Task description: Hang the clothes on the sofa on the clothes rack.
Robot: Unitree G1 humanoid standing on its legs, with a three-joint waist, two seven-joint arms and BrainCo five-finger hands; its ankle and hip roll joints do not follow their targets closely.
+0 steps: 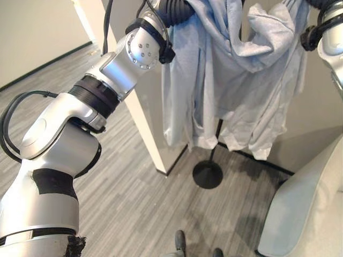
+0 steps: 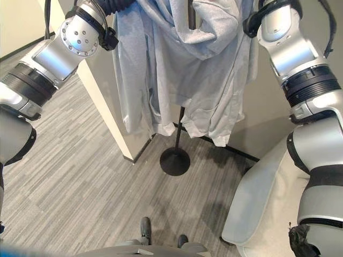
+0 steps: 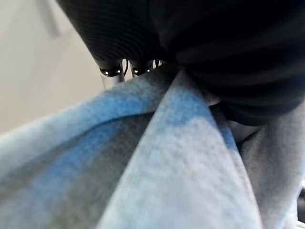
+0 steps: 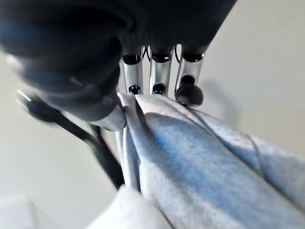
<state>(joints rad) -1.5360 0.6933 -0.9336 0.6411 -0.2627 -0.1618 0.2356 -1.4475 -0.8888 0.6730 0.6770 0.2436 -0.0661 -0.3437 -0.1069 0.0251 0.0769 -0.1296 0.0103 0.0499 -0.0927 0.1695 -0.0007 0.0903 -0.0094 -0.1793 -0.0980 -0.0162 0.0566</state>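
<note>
- The pale blue-grey garment hangs long-axis vertical from both hands in front of the clothes rack's dark pole, hem toward the floor, above the round black base.
- Right hand: fingers curl over a fold of the cloth, thumb pinching it.
- Left hand: fingertips press into the fabric; clamped on it.
- A light grey sofa sits just beside the rack.

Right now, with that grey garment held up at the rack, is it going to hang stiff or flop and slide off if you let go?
Probably floppy: the grey garment sags in deep folds between the hands, in front of the rack pole. It looks soft and fairly light, bunching where the right hand pinches it. It could slip if it isn't caught on a hook; the round base looks small, so a sideways tug might tip the rack.
</note>
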